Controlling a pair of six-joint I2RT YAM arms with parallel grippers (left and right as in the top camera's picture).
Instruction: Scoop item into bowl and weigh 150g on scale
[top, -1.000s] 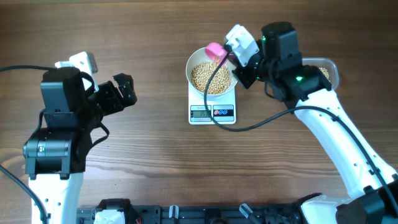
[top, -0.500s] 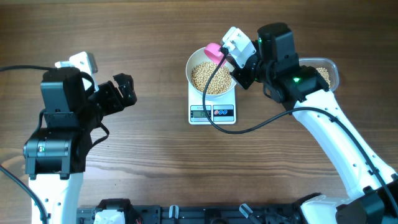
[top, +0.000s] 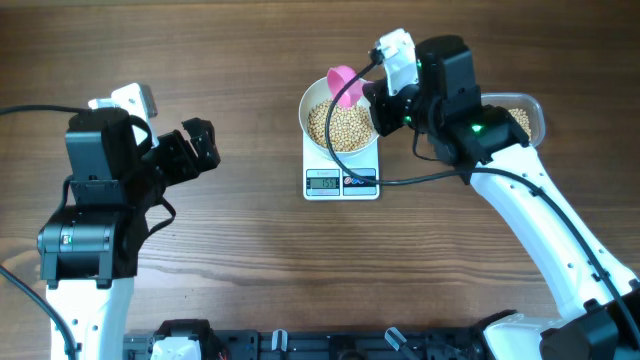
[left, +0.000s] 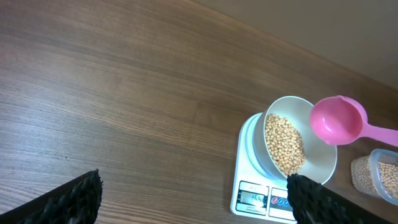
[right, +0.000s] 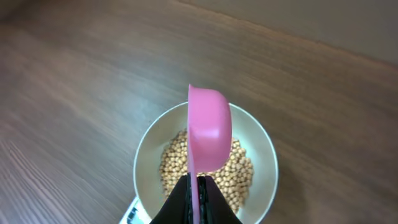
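The beans (top: 342, 125) lie heaped in the white bowl (top: 312, 98), which sits on the small scale (top: 342, 182) on the counter (top: 250, 250). Above the bowl's rim hangs a pink scoop (top: 345, 82), turned on its side, its hollow showing bare. My right tool (right: 198, 196) is clamped tight on the scoop's handle. Just behind my right arm stands a clear tub (left: 379, 177) with more beans. My left tool (top: 200, 148) is well apart to the left, spread wide and holding nothing.
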